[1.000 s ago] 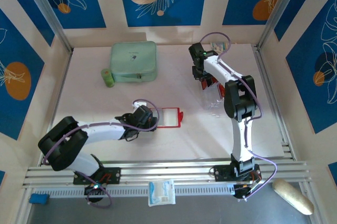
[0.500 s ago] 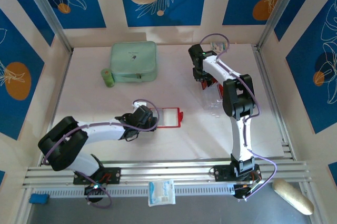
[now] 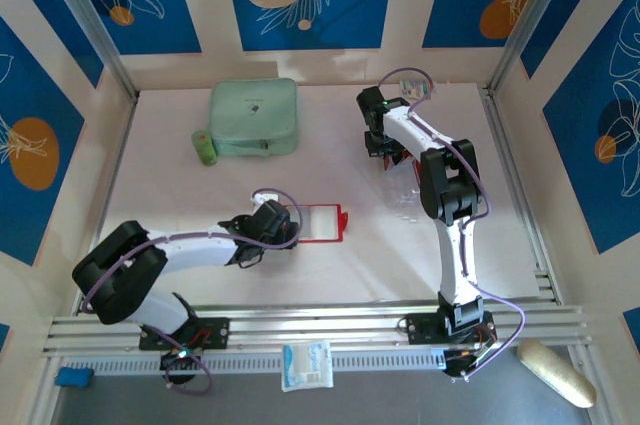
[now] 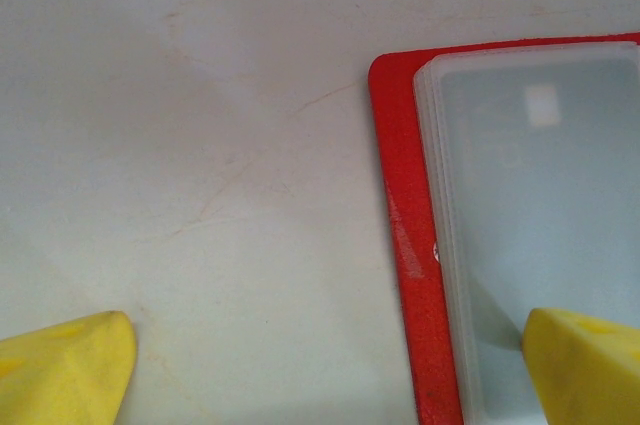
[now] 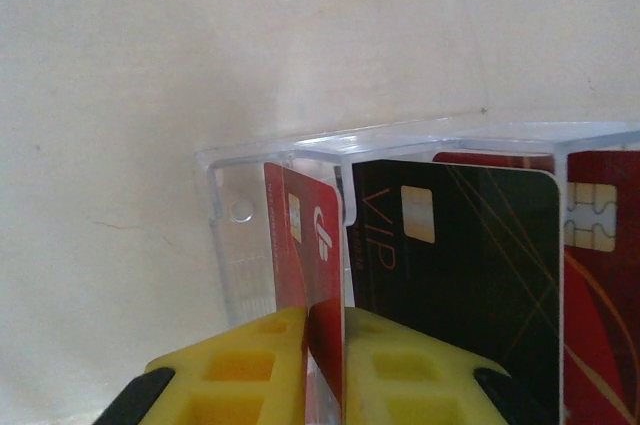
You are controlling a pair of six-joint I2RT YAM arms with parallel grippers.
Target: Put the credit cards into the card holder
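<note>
Credit card edge-on in right end effector, seemingly gripped, beside stand wall

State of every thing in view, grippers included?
card holder: open, flat on the table
left gripper: open, above card holder's edge
right gripper: shut on red card
red card: upright in clear stand
black card: upright in clear stand
mint-green case: closed

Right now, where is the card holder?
In the top view the card holder lies open at the middle of the table, just right of the left pincer.
</note>
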